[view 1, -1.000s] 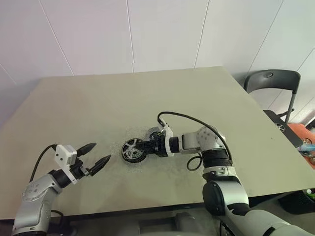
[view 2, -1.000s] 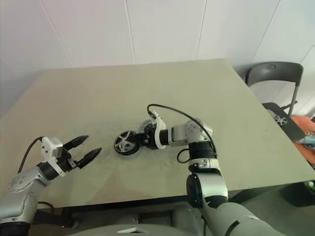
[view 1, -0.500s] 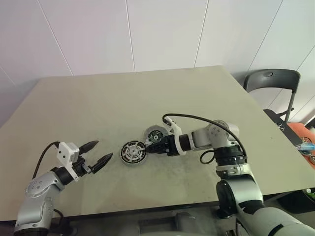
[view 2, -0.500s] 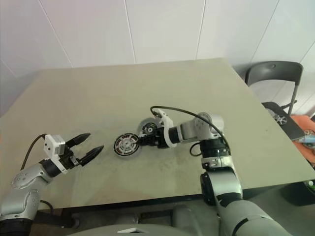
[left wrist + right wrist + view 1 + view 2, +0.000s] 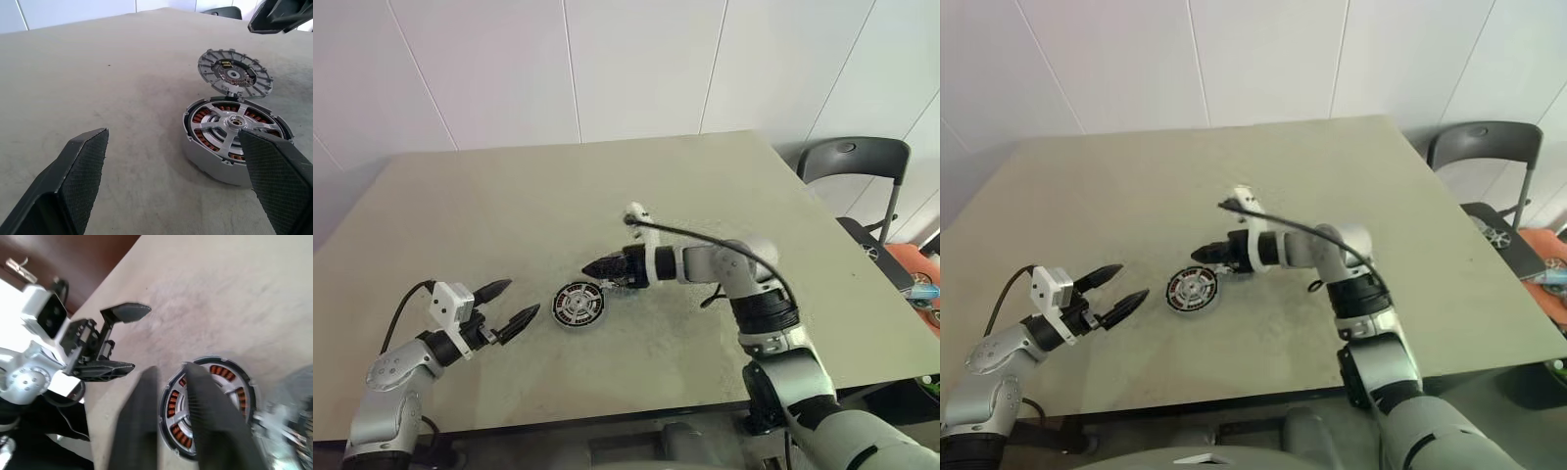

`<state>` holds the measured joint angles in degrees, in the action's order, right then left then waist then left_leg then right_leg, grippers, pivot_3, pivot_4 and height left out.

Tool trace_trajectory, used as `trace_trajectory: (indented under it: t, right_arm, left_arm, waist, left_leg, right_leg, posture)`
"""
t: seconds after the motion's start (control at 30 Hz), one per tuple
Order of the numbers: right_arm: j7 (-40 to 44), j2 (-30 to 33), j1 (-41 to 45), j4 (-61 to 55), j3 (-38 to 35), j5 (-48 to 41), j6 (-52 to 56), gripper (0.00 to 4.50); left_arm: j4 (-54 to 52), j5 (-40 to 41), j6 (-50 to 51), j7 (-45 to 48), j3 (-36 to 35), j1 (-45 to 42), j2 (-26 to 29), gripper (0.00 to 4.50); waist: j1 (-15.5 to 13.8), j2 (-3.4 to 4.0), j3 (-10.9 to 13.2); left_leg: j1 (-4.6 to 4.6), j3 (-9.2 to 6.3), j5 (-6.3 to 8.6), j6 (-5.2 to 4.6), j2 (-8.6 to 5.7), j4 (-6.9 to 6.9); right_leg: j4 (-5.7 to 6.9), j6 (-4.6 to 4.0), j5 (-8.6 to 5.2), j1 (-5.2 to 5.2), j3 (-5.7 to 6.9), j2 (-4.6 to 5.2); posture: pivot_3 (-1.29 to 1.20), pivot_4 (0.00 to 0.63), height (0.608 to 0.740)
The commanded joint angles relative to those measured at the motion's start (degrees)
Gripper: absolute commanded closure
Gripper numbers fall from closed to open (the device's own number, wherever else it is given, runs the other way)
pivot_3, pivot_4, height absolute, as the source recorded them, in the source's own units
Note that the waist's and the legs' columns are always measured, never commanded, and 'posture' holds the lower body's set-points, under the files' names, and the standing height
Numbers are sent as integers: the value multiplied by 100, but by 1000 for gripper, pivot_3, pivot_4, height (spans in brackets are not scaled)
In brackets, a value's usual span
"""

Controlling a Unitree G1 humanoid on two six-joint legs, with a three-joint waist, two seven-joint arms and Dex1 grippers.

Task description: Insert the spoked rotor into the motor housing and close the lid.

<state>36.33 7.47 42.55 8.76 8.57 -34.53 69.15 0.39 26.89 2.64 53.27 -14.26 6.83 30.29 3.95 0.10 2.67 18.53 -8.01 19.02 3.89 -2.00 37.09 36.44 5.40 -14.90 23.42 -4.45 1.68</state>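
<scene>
Partly, right end effector (image 5: 592, 266) hides the lid (image 5: 234, 76).

Beige table (image 5: 489, 206), white-panelled wall (image 5: 509, 59), grey chair (image 5: 857, 162)

Matt scuffed table (image 5: 98, 73), shiny metal spoked rotor (image 5: 232, 125), copper-wound motor housing (image 5: 205, 147), textured black fingers (image 5: 80, 171)

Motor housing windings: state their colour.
Copper-orange, showing between the silver spokes of the spoked rotor inside the motor housing; the left wrist view shows them best.
</scene>
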Motion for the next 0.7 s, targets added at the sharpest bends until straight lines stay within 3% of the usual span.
trace_trajectory:
  t: [0.03,0.2,0.3,0.4,0.53,0.7]
  right_arm:
    - [27,-159,-223,-79,556,431,-733,4485]
    - [317,144,-428,190,1708,1283,-1365,4485]
    - [510,213,-467,145,1672,1259,-1406,4485]
    - [664,57,-378,75,932,674,-1013,4485]
    - [728,-144,-151,76,-672,-563,-281,4485]
    - [-87,-22,178,429,-2255,-1150,-23,4485]
  left_arm:
    - [228,-15,-277,123,-85,-92,15,0]
    - [488,-49,-459,221,-54,-167,11,0]
    - [571,-57,-532,251,-47,-183,10,0]
    - [695,-72,-633,296,-24,-191,-21,0]
    - [989,-121,-876,439,18,-210,-104,0]
    - [1458,-175,-1204,624,-3,-278,-173,0]
  waist:
    - [-1,1,1]
    - [-10,-2,-1]
    - [-8,-3,-5]
    - [-12,-3,-4]
    - [-27,-2,-3]
    - [-100,-2,-3]
  left_leg:
    - [1,0,0,0,0,0]
    - [0,0,0,1,-2,4]
    - [-7,0,0,1,-2,3]
    - [-7,-1,-1,1,-1,4]
    - [-4,-3,-1,1,-2,5]
    - [-4,-3,0,0,-2,3]
  right_leg:
    - [0,0,0,1,0,0]
    - [0,0,0,-1,0,1]
    - [-1,0,0,-7,0,1]
    - [0,0,0,-7,0,0]
    - [0,-1,0,-6,0,1]
    - [0,-1,0,-6,1,1]
  posture:
    - [0,0,740]
    - [0,0,740]
    - [0,0,740]
    - [0,0,740]
    - [0,0,740]
    - [0,0,740]
